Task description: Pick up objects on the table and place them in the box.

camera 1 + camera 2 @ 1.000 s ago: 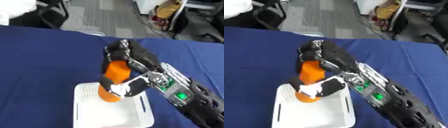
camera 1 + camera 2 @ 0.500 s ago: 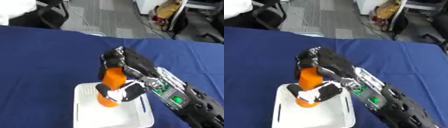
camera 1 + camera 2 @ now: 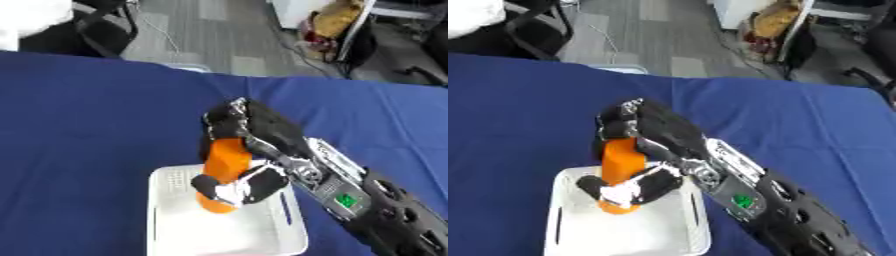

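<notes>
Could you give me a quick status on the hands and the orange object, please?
Right hand curled round tall orange object, low over white plastic box. Left hand not in view. Nothing in the way.

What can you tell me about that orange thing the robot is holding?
The orange object is a smooth, plain, elongated piece with a rounded lower end, looking like plastic. It stands nearly upright, leaning slightly. The robot's right hand is curled round it: dark fingers wrap its top and the thumb crosses its lower part. Its bottom end is over the inside of the white box on the blue table; whether it touches the floor is unclear.
</notes>
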Robot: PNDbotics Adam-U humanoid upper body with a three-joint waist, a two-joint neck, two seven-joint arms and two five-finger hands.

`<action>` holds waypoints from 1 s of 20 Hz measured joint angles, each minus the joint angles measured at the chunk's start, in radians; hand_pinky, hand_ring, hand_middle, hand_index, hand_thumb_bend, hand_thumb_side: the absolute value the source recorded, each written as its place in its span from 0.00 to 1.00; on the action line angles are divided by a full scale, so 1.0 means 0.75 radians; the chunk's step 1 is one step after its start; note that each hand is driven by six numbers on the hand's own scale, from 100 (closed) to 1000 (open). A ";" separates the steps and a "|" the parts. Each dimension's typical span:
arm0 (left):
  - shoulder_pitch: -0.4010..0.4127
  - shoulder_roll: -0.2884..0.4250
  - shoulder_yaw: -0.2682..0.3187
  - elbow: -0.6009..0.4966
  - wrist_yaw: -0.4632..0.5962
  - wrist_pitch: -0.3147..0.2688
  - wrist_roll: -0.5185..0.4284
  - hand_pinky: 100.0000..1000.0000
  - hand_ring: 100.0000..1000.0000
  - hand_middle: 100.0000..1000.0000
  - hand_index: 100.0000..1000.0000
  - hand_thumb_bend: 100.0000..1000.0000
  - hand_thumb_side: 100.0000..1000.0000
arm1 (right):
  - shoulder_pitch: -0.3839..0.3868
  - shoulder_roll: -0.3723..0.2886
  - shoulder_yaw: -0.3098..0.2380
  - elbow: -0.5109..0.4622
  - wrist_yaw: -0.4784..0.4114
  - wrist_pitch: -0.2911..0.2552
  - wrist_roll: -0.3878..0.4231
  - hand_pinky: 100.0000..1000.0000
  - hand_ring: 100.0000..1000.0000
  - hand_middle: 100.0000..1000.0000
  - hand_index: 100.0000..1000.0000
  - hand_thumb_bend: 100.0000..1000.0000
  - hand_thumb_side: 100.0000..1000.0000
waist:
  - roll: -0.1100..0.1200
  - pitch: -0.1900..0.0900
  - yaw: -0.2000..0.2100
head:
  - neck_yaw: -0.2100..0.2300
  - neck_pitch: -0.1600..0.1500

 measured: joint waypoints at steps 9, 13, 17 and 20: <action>0.000 0.000 0.000 0.000 -0.004 0.000 0.000 0.89 0.78 0.87 0.84 0.08 0.92 | 0.005 0.001 0.008 0.038 0.010 -0.089 -0.068 0.09 0.40 0.57 0.66 0.46 1.00 | 0.000 0.000 0.000 | 0.008 0.000; 0.000 0.000 0.000 0.000 -0.005 0.000 0.000 0.89 0.78 0.87 0.84 0.08 0.92 | 0.005 0.007 0.010 0.058 0.023 -0.115 -0.043 0.28 0.49 0.68 0.76 0.49 1.00 | 0.000 0.000 0.000 | 0.009 0.000; 0.000 0.000 0.000 0.000 -0.005 0.000 0.000 0.89 0.78 0.87 0.84 0.08 0.92 | 0.005 0.012 0.012 0.071 0.029 -0.127 -0.020 0.30 0.50 0.70 0.77 0.48 1.00 | 0.000 0.000 0.000 | 0.009 0.000; 0.000 0.000 0.000 0.000 -0.006 0.000 0.000 0.89 0.78 0.87 0.84 0.08 0.92 | 0.007 0.012 0.011 0.071 0.028 -0.126 -0.016 0.30 0.50 0.70 0.76 0.44 1.00 | 0.000 0.000 0.000 | 0.009 0.000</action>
